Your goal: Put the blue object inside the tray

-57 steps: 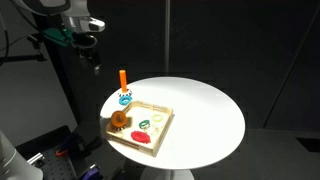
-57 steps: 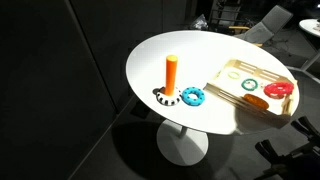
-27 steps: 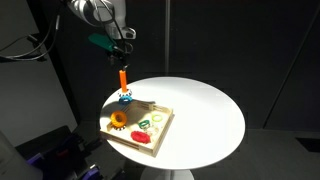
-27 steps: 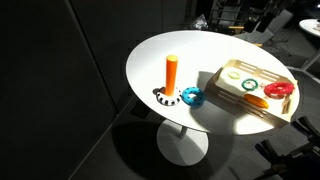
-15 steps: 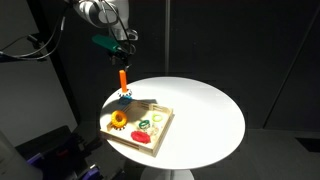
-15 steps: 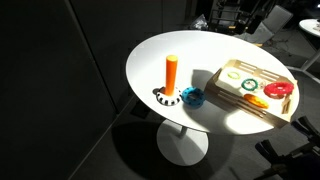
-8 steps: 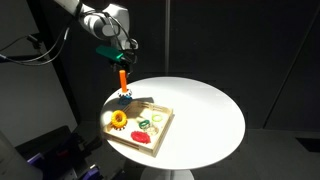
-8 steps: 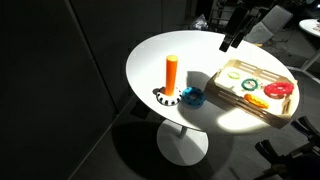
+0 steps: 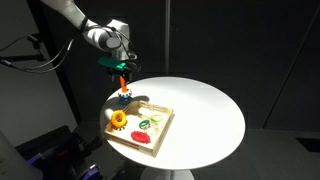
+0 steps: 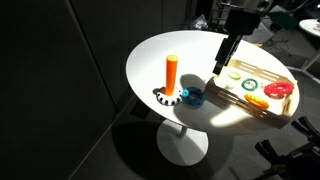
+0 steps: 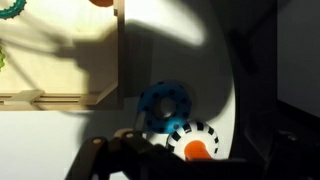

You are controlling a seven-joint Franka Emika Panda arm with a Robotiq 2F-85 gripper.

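Observation:
The blue object (image 10: 192,97) is a small cyan-blue ring. It lies on the white table beside an orange peg's striped base, just outside the tray (image 10: 232,97). It also shows in an exterior view (image 9: 124,99) and in the wrist view (image 11: 165,103). The tray (image 9: 158,128) is shallow, of light wood, and its corner appears in the wrist view (image 11: 60,62). My gripper (image 10: 221,64) hangs above the table between peg and tray, and shows over the peg in an exterior view (image 9: 122,68). Its fingers (image 11: 190,160) look spread apart and empty.
An upright orange peg (image 10: 171,73) on a black-and-white striped base (image 11: 190,140) stands next to the blue object. The tray holds a green ring (image 10: 250,84), a red ring (image 10: 278,89) and an orange gear (image 9: 118,119). The round table's edge (image 10: 150,100) is close by.
The arm has come down from high above toward the table, ending over the peg and the blue object. The objects on the table have not moved.

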